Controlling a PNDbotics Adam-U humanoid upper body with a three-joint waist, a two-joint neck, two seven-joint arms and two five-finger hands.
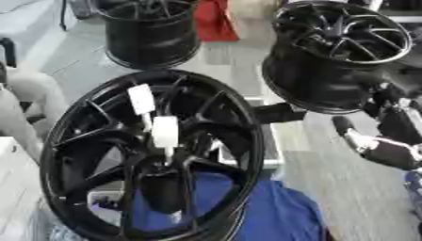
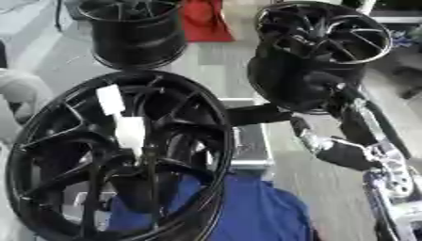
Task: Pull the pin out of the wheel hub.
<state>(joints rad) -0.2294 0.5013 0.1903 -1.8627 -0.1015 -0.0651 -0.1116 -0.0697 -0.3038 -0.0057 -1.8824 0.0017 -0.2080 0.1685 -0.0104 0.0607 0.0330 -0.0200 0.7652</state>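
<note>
Right eye view: right hand (image 2: pixel 334 148) open, off wheel hub (image 2: pixel 124 155)

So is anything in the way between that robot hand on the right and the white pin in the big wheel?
Yes, the wheel's rim and spokes and a black bar lie between them. The right hand hangs beside the near wheel hub, apart from the white pin at its centre.

Glossy black is seen on the wheel hub (image 1: pixel 91 155), white on its tags (image 1: pixel 142 99), blue on the cloth (image 1: pixel 263 212) beneath.
</note>
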